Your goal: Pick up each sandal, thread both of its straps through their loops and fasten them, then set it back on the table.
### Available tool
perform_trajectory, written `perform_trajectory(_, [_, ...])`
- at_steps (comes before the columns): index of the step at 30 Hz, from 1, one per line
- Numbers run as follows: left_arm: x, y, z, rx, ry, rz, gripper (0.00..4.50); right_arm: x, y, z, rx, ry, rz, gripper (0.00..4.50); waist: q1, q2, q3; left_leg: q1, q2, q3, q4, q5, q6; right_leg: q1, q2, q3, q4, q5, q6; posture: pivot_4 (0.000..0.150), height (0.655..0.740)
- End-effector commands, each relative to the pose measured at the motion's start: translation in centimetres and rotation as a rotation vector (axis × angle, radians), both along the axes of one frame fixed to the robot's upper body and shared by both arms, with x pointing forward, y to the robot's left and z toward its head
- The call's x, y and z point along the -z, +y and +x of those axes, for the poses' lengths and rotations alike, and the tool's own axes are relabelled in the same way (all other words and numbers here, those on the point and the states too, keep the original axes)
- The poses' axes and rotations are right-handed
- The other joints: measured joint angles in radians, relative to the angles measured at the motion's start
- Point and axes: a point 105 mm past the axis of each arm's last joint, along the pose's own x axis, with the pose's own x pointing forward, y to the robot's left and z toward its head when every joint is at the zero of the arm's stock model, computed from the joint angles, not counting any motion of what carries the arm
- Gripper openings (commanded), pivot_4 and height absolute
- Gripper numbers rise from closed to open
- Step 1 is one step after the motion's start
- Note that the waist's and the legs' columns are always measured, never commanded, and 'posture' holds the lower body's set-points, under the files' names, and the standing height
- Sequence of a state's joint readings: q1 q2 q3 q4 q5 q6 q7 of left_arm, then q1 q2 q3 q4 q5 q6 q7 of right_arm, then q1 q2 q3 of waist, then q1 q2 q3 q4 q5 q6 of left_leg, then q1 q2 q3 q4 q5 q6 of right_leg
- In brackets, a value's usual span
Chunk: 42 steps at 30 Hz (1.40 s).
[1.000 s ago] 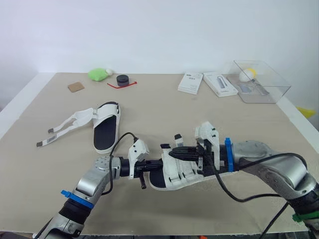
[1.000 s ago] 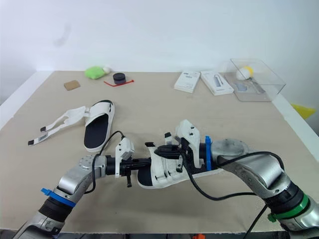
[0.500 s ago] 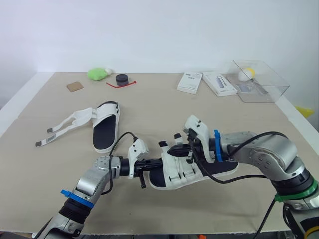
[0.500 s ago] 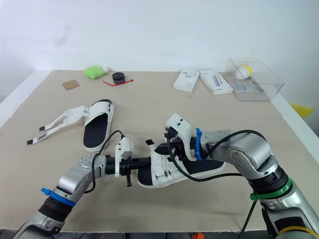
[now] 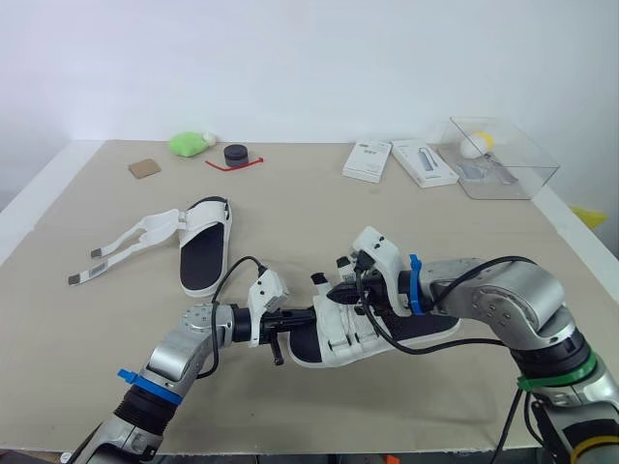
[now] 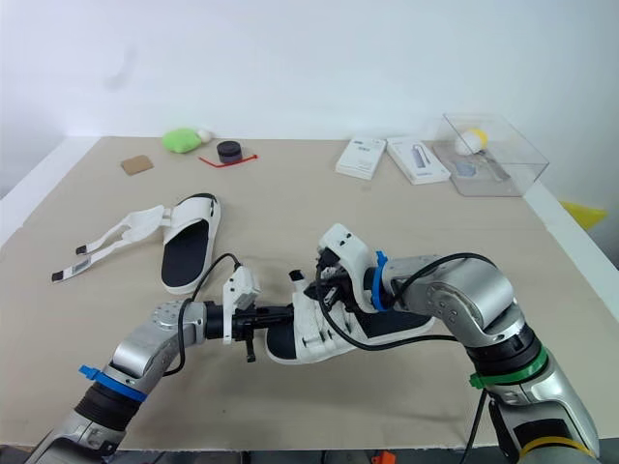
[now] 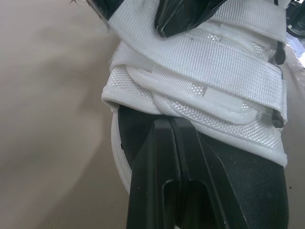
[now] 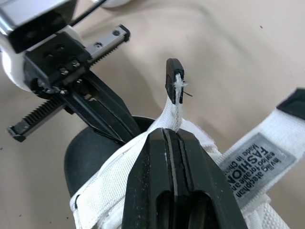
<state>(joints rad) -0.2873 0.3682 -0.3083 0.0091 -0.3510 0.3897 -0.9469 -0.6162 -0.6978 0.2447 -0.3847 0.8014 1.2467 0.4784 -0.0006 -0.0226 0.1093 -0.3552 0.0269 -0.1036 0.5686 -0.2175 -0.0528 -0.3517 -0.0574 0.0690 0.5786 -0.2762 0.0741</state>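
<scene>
Two grippers working one sandal [image 5: 421, 330], at the table's [image 5: 309, 198] 6 o'clock. Right gripper [image 8: 172, 135] pinches a strap [image 8: 174, 106] end; left gripper [image 5: 293, 322] closed, pressing the footbed. Likely mid-fastening: pull taut, fold down. Second sandal [image 5: 205, 249], 10 o'clock, unfastened.

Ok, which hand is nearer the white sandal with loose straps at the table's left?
Left. The left hand lies right of the white loose-strapped sandal; the right hand, pinching the other sandal's strap, is farther right.

Open table [image 5: 319, 213] ahead, sandal [image 5: 205, 246] left
</scene>
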Motion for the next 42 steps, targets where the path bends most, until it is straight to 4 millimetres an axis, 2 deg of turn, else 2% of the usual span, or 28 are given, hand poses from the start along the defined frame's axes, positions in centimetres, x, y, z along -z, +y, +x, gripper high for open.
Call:
perform_trajectory(1, [4.2, 1.0, -1.1, -0.027, 0.134, 0.123, 0.0, -1.8, -1.1, 1.4, 0.086, -0.095, -0.008, 0.09, -0.001, 0.0, 0.0, 0.0, 0.0, 0.0, 0.0, 0.0, 0.0, 0.0, 0.0, 0.0, 0.0, 0.0, 0.0, 0.15, 0.74])
perform_trajectory(4, [4.2, 1.0, -1.1, -0.026, 0.134, 0.123, 0.0, -1.8, -1.2, 1.4, 0.09, -0.106, -0.024, 0.09, -0.002, 0.0, 0.0, 0.0, 0.0, 0.0, 0.0, 0.0, 0.0, 0.0, 0.0, 0.0, 0.0, 0.0, 0.0, 0.15, 0.74])
perform_trajectory(8, [4.2, 1.0, -1.1, -0.028, 0.136, 0.122, 0.0, -1.9, -1.2, 1.5, 0.094, -0.134, -0.038, 1.19, -0.002, 0.0, 0.0, 0.0, 0.0, 0.0, 0.0, 0.0, 0.0, 0.0, 0.0, 0.0, 0.0, 0.0, 0.0, 0.15, 0.74])
perform_trajectory(9, [4.2, 1.0, -1.1, -0.028, 0.136, 0.121, 0.0, -2.0, -1.1, 1.6, 0.093, -0.147, -0.035, 1.83, -0.002, 0.0, 0.0, 0.0, 0.0, 0.0, 0.0, 0.0, 0.0, 0.0, 0.0, 0.0, 0.0, 0.0, 0.0, 0.15, 0.74])
perform_trajectory(13, [4.2, 1.0, -1.0, -0.029, 0.137, 0.121, 0.0, -2.9, -0.6, 1.8, 0.08, -0.195, -0.001, 3.79, -0.002, -0.001, -0.002, -0.001, 0.0, 0.0, 0.0, 0.0, 0.0, 0.0, 0.0, 0.0, 0.0, 0.0, 0.0, 0.15, 0.74])
perform_trajectory(15, [4.2, 1.0, -1.0, -0.029, 0.138, 0.121, 0.0, -3.5, -0.1, 1.8, 0.05, -0.24, 0.011, 4.47, -0.002, -0.001, -0.002, -0.001, 0.0, 0.0, 0.0, 0.0, 0.0, 0.0, 0.0, 0.0, 0.0, 0.0, 0.0, 0.15, 0.74])
perform_trajectory(20, [4.3, 1.0, -0.9, -0.029, 0.136, 0.121, 0.0, -4.0, 0.7, 1.4, -0.029, -0.314, 0.001, 4.47, -0.002, 0.0, -0.002, -0.001, 0.0, 0.0, 0.0, 0.0, 0.0, 0.0, 0.0, 0.0, 0.0, 0.0, 0.0, 0.15, 0.74])
perform_trajectory(25, [4.2, 1.0, -0.8, -0.031, 0.133, 0.121, 0.0, -2.6, -0.2, 2.2, -0.116, -0.542, -0.239, 4.47, -0.001, 0.001, 0.0, -0.002, 0.0, 0.0, 0.0, 0.0, 0.0, -0.001, 0.0, 0.0, -0.001, 0.0, 0.0, 0.15, 0.74])
perform_trajectory(32, [4.2, 1.1, -0.7, -0.035, 0.131, 0.122, 0.0, -1.5, -1.0, 2.7, -0.155, -0.579, -0.296, 4.47, -0.001, -0.001, -0.002, -0.003, 0.0, 0.0, 0.0, 0.0, -0.001, -0.002, 0.0, 0.0, -0.001, 0.0, 0.0, 0.15, 0.74])
perform_trajectory(35, [3.8, 1.1, -0.6, -0.041, 0.123, 0.11, 0.0, -3.5, -0.6, 2.6, -0.162, -0.615, -0.15, 4.47, -0.001, -0.002, -0.002, -0.003, 0.0, 0.0, 0.0, 0.0, -0.001, -0.002, 0.0, 0.0, 0.0, 0.0, 0.001, 0.15, 0.74])
perform_trajectory(37, [2.9, 1.0, -0.4, -0.048, 0.121, 0.072, 0.0, -5.0, -1.1, 2.6, -0.17, -0.686, -0.089, 4.47, -0.001, -0.002, 0.0, -0.003, 0.0, 0.0, 0.0, 0.0, -0.001, -0.001, 0.0, 0.0, 0.0, 0.0, 0.001, 0.15, 0.74])
perform_trajectory(40, [1.4, 0.8, -0.3, -0.04, 0.099, 0.035, 0.0, -6.6, -3.3, 2.4, -0.219, -0.847, -0.071, 4.47, -0.001, -0.004, 0.003, -0.003, -0.001, 0.0, 0.0, 0.001, -0.001, -0.001, 0.0, 0.0, -0.001, 0.001, 0.002, 0.15, 0.74])
perform_trajectory(42, [0.6, 0.8, -0.4, -0.023, 0.081, 0.021, 0.0, -6.9, -4.8, 1.4, -0.332, -0.992, -0.099, 4.47, -0.002, -0.005, 0.003, -0.003, -0.001, 0.0, 0.0, 0.001, -0.001, -0.001, 0.0, 0.0, 0.0, 0.002, 0.003, 0.15, 0.74])
